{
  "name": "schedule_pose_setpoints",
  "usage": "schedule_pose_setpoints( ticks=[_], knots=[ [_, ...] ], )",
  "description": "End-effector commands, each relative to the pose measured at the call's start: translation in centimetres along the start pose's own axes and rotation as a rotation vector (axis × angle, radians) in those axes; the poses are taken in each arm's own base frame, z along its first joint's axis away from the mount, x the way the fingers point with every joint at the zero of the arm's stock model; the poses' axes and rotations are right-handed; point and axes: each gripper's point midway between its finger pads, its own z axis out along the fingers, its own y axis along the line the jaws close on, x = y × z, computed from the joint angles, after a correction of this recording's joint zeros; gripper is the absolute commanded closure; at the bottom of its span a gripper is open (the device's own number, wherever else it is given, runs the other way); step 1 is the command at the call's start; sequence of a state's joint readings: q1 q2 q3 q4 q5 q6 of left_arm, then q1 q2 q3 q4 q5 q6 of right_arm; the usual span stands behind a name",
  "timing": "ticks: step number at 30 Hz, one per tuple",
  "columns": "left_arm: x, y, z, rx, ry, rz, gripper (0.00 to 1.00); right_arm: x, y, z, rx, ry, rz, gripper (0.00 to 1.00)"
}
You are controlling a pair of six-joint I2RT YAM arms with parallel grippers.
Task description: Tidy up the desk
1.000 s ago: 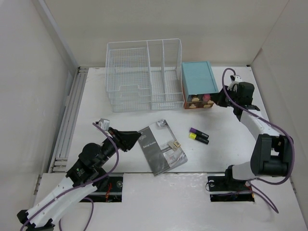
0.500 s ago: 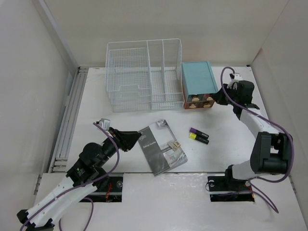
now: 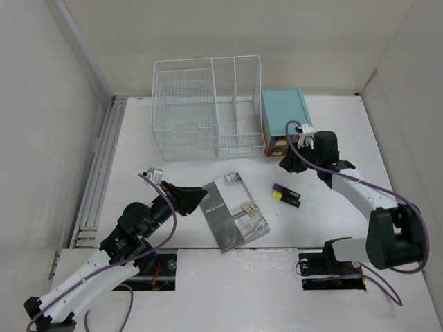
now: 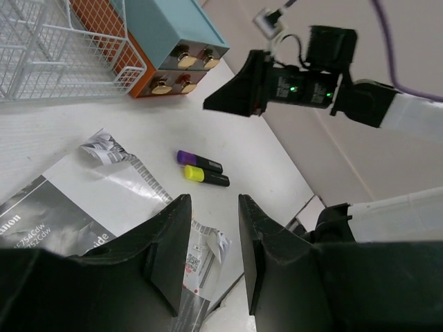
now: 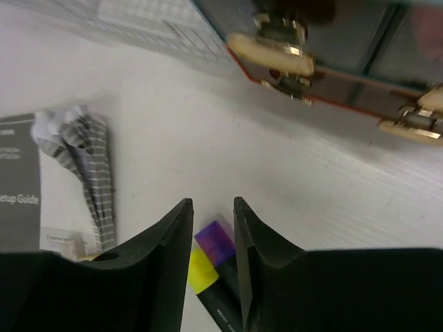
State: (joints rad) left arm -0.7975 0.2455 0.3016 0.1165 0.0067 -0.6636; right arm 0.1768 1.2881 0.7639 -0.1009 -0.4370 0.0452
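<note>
The desk (image 3: 173,173) fills the floor of the white-walled bay, with two rectangular cutouts along its near edge where the arm bases sit. It lies under both pincers, and neither touches it. The left gripper (image 3: 196,198) hangs high over the near-left part, just beside a grey booklet (image 3: 232,218). Its jaws are spread a little, with bare desk and booklet showing through the gap. The right gripper (image 3: 286,164) hovers over the far-right part, in front of the teal box (image 3: 285,114). Its jaws are narrowly parted and pinch nothing.

A purple highlighter (image 3: 283,188) and a yellow highlighter (image 3: 284,198) lie touching side by side between booklet and right arm. A white wire rack (image 3: 208,104) stands at the back, just beside the box.

The left wrist view alone shows the right gripper (image 4: 232,93) from the side, with green lights on its body and the box's drawer knobs (image 4: 185,61) behind it. The right wrist view shows the booklet's crumpled corner (image 5: 76,138) and the highlighter caps directly below the gap, though the knobs there are blurred.
</note>
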Motion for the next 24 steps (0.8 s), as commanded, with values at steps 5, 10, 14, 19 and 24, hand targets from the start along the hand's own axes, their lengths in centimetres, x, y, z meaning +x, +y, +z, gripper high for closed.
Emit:
schedule_pose_setpoints(
  ticks=[5,10,14,19,24],
  knots=[
    [-1.4,-1.6,-0.2,0.066,-0.053,-0.01,0.7,1.9,-1.5,4.0,0.058,0.063,0.098,0.62],
    [-0.8,-1.1,0.6,0.06,-0.058,-0.035,0.7,-0.9,0.3,4.1,-0.024,0.03,-0.037,0.6],
    [1.2,-0.7,3.3,0.058,0.022,-0.053,0.73,-6.9,4.5,-1.3,-0.063,-0.048,-0.379,0.34],
    [2.7,-1.3,8.0,0.057,0.099,-0.102,1.0,-15.8,3.2,-10.7,0.431,-0.337,-0.597,0.66],
    [3.9,-3.7,14.1,0.133,0.15,-0.123,1.0,-18.9,-2.8,-17.1,0.782,-0.442,-0.539,0.98]
  ],
)
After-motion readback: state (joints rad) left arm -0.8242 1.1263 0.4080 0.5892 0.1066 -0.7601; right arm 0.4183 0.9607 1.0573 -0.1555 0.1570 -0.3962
